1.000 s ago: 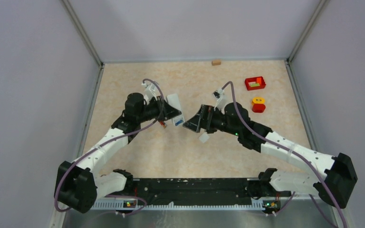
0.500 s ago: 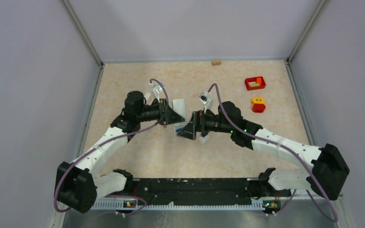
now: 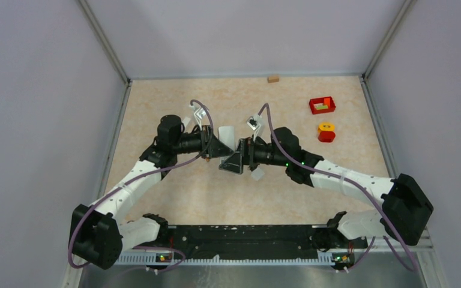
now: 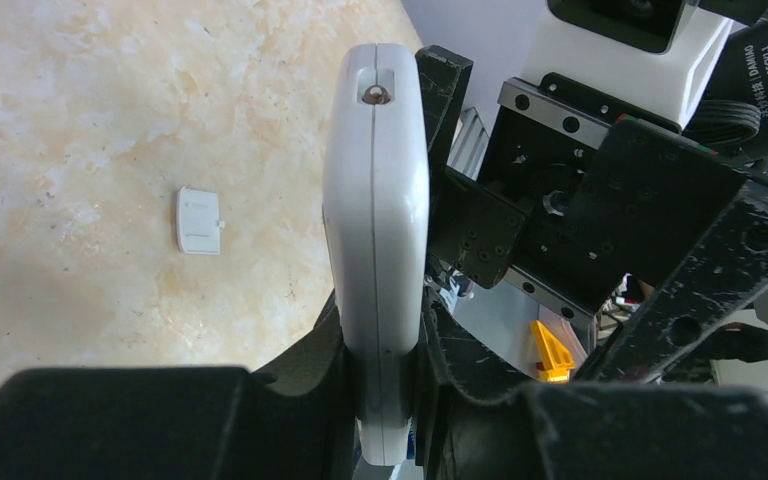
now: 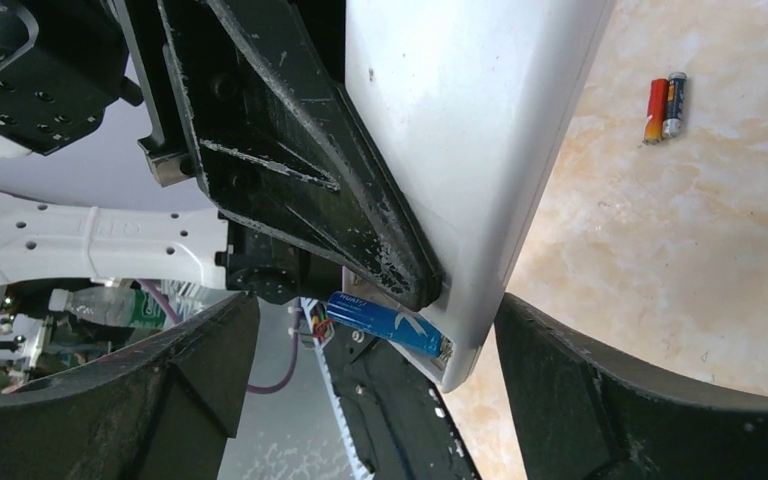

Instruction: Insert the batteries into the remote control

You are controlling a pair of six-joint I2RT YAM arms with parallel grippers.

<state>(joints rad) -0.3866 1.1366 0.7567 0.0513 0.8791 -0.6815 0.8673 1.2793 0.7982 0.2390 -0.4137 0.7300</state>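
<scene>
My left gripper (image 4: 385,350) is shut on the white remote control (image 4: 375,200), which it holds off the table, edge-on in the left wrist view. In the top view the remote control (image 3: 227,134) sits between both grippers at the table's middle. A blue battery (image 5: 385,322) pokes at a slant out of the open compartment at the end of the remote control (image 5: 470,130). My right gripper (image 5: 380,385) is open, its two fingers standing either side of that end without touching it. Two more batteries (image 5: 663,108), red and dark, lie side by side on the table.
The small white battery cover (image 4: 198,221) lies loose on the table, seen in the top view as the cover (image 3: 257,174) under my right wrist. A red bin (image 3: 322,105), a yellow-and-red block (image 3: 326,132) and a wooden block (image 3: 272,78) stand far right and back. Walls enclose the table.
My right arm has swung left, bringing its open jaws from beside the remote to around its battery end. The left gripper shifted slightly toward me with the remote.
</scene>
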